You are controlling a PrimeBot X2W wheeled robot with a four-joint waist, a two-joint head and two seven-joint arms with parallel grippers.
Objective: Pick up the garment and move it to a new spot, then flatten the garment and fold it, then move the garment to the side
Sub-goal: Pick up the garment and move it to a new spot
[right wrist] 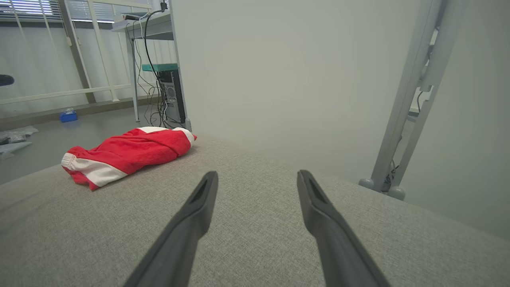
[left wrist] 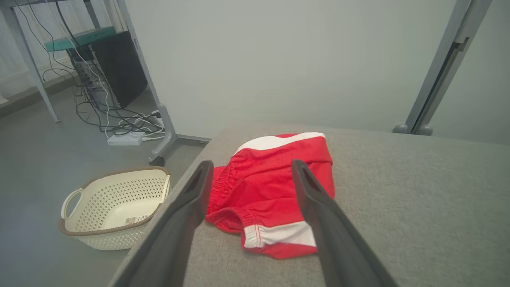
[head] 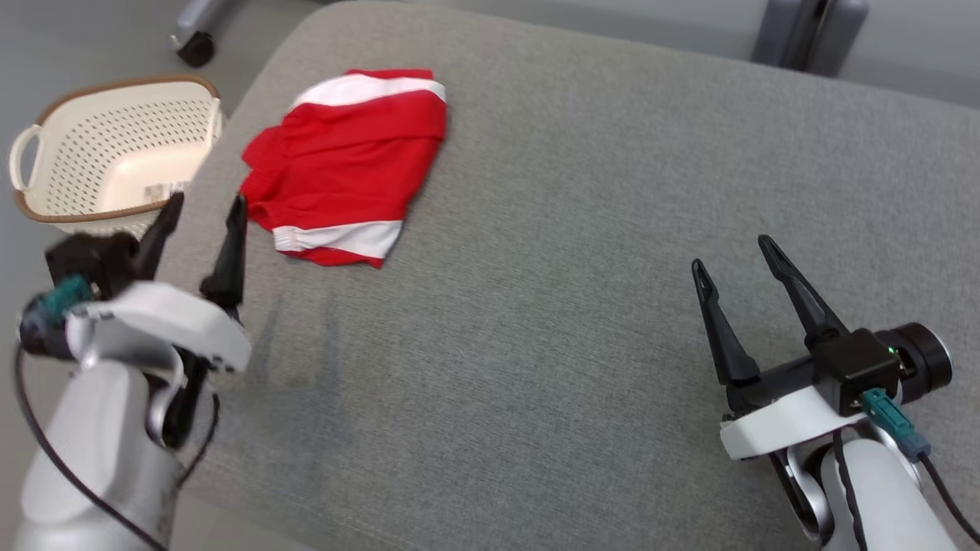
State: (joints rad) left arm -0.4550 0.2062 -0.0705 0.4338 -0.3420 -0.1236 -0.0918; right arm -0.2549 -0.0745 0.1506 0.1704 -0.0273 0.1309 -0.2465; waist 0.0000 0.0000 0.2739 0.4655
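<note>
Your left gripper (head: pixel 208 200) and right gripper (head: pixel 730 252) gape empty | one garment (head: pixel 344 161), long axis near-to-far | one basket (head: pixel 84 153)

Camera placement
The grey table top is overlooked from the head; the red shorts (head: pixel 344 164) are shared by both low wrist views.
</note>
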